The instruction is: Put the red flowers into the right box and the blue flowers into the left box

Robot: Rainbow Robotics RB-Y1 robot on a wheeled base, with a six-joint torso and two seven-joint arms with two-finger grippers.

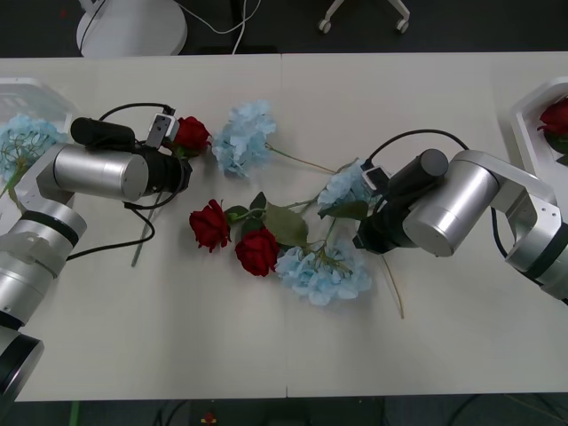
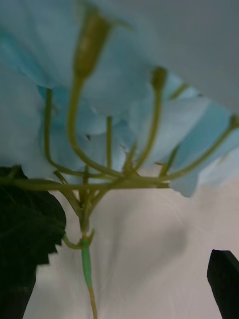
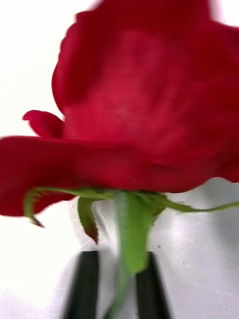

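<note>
My left gripper (image 1: pixel 176 145) (image 3: pixel 119 289) is closing on the green stem just under the head of a red flower (image 1: pixel 191 134) (image 3: pixel 144 99) at the table's left. My right gripper (image 1: pixel 364 202) (image 2: pixel 119 299) is open, with its fingers on either side of the stem of a blue flower (image 1: pixel 346 187) (image 2: pixel 124 99). Two more red flowers (image 1: pixel 209 224) (image 1: pixel 257 251) and two blue flowers (image 1: pixel 244 138) (image 1: pixel 324 271) lie mid-table. The left box (image 1: pixel 40 96) holds a blue flower (image 1: pixel 22 138). The right box (image 1: pixel 531 111) holds a red flower (image 1: pixel 556 115).
Stems and green leaves (image 1: pixel 282 222) cross among the flowers in the middle of the table. Black cables loop from both wrists. A white chair base (image 1: pixel 131 27) stands on the floor beyond the table's far edge.
</note>
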